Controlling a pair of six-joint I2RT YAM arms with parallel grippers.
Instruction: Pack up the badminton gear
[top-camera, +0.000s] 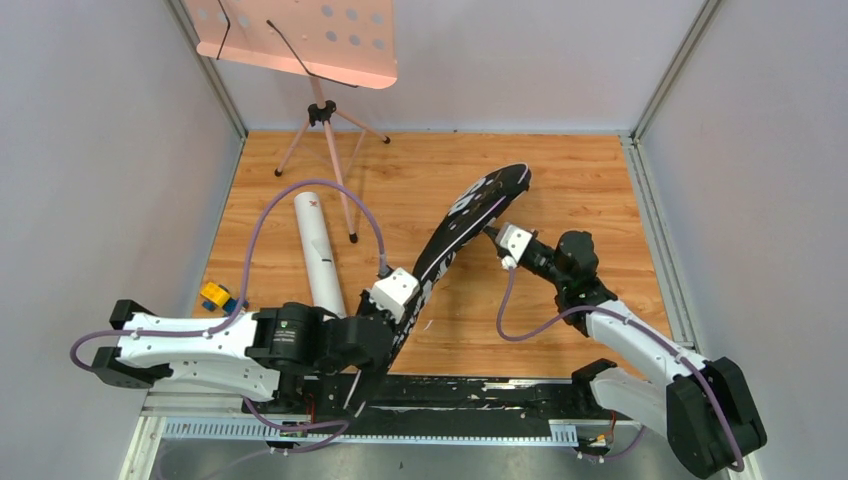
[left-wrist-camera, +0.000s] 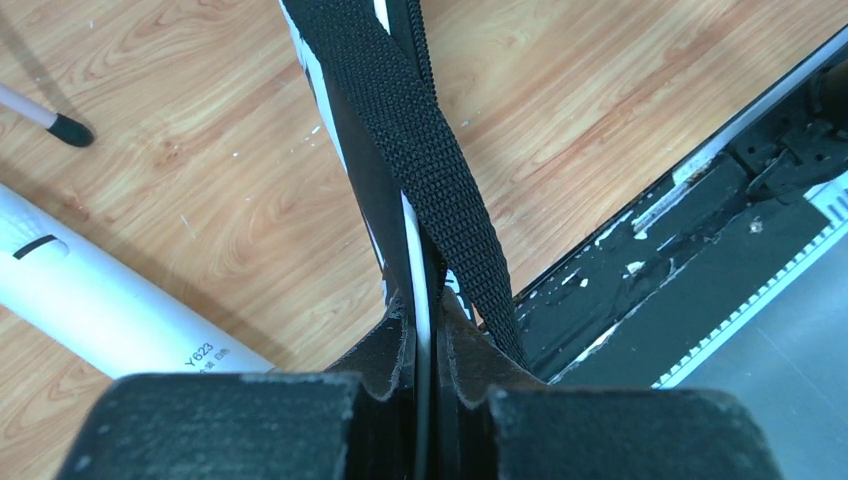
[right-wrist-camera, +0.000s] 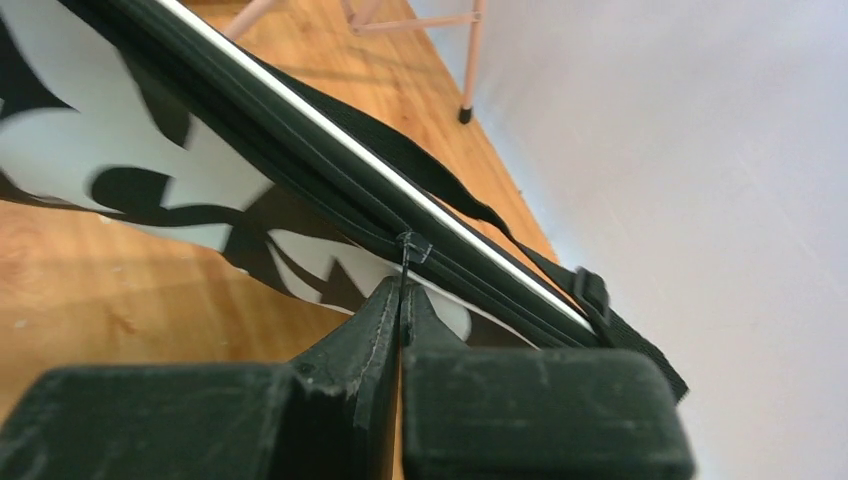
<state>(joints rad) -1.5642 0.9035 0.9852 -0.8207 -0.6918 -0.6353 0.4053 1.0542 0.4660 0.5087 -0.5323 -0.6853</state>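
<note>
Black bag (top-camera: 470, 215), contents hidden; left fingers (left-wrist-camera: 385, 350) clamp its edge; right fingers (right-wrist-camera: 370, 330) pinch zipper pull (right-wrist-camera: 412, 247).

Left hand (top-camera: 418, 282) and right hand (top-camera: 493, 231) grip the black bag (top-camera: 478, 203) on edge.

White shells and black joint housings make up the left arm (top-camera: 190, 350) and right arm (top-camera: 640, 345), each looped by a purple cable (top-camera: 499, 312) reaching a white wrist block (top-camera: 395, 292) ahead of matte black fingers (left-wrist-camera: 385, 350)
</note>
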